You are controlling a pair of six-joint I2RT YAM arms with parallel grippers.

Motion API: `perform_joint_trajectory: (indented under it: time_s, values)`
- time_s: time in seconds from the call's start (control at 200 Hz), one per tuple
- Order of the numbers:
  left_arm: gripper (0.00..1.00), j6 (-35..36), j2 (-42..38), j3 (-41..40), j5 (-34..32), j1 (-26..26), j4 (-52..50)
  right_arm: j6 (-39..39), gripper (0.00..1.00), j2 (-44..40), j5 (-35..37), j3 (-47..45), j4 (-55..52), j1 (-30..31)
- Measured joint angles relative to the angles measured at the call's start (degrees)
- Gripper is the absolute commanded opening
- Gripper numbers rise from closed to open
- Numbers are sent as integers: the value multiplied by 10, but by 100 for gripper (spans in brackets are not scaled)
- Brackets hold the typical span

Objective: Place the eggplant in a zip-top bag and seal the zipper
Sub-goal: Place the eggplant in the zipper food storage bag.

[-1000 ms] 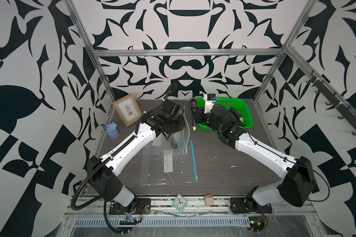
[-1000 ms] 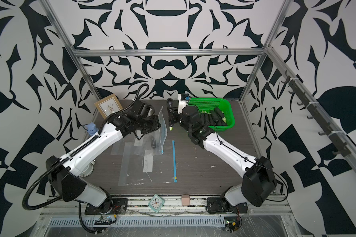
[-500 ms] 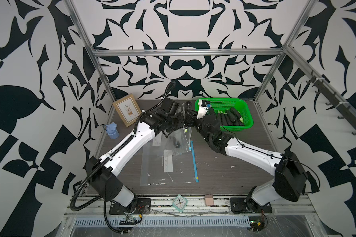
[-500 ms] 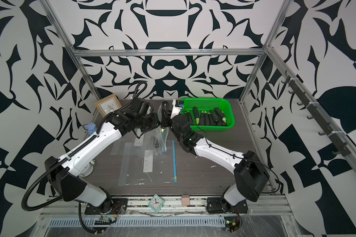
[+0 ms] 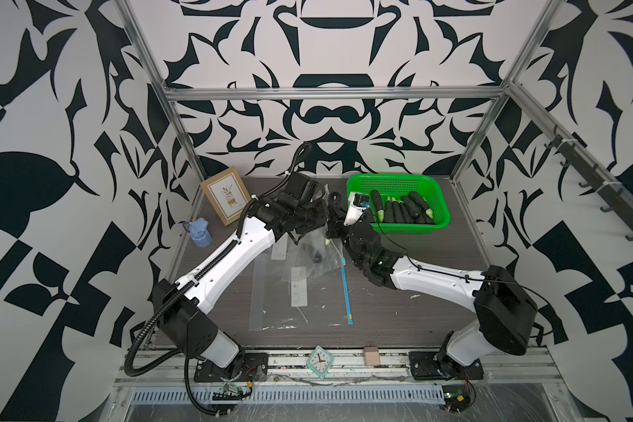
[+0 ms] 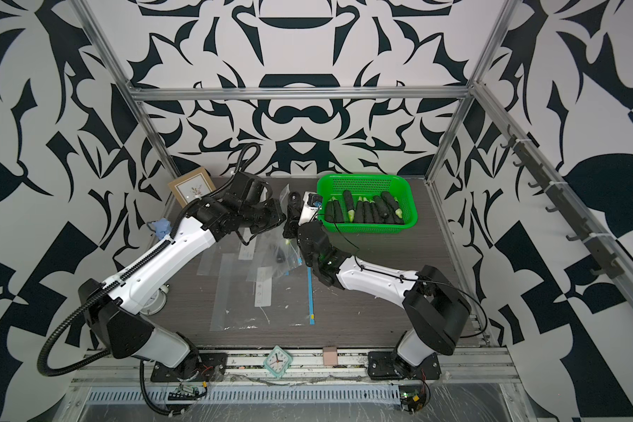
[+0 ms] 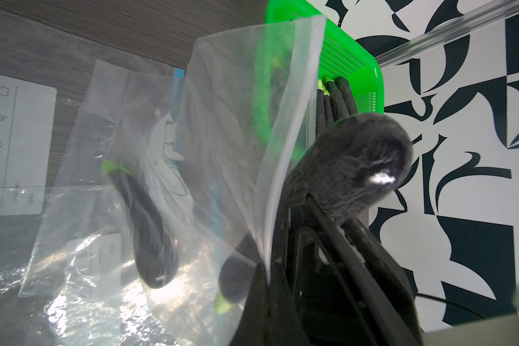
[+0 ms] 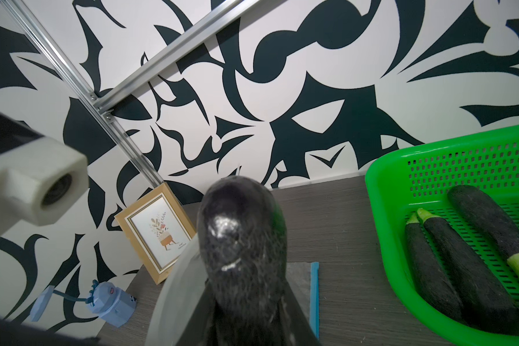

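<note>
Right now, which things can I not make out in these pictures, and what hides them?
- Left claw jaws: both top views, lost among the dark wrists.
- Right claw fingertips: right wrist view, the eggplant covers them.
- Whether the eggplant is inside the bag: both top views, wrists crowd over it.
- Clock time: both top views, too small.

A: Back-left corner — framed plant print (image 5: 225,200) propped upright at the wall, blue figurine (image 5: 200,234) near it.
B: Front rail — mint clock (image 5: 320,361), tan block (image 5: 370,357) close by.
</note>
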Motion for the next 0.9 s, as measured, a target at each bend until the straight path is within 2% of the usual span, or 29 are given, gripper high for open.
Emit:
perform_joint_trajectory:
  time_s: [0.18,0.355,0.59,0.9]
  values:
    - [0,3,-3,0,1,8,0,-20,50,-4,-15,-3,-12,0]
    - [0,7,-6,0,1,16,0,-32,57,-28,-47,-3,-60,0]
    - [0,11,-10,0,1,21,0,-40,61,-60,-101,9,-130,-18]
    - [0,14,-16,0,1,28,0,-39,61,-84,-220,34,-225,-91]
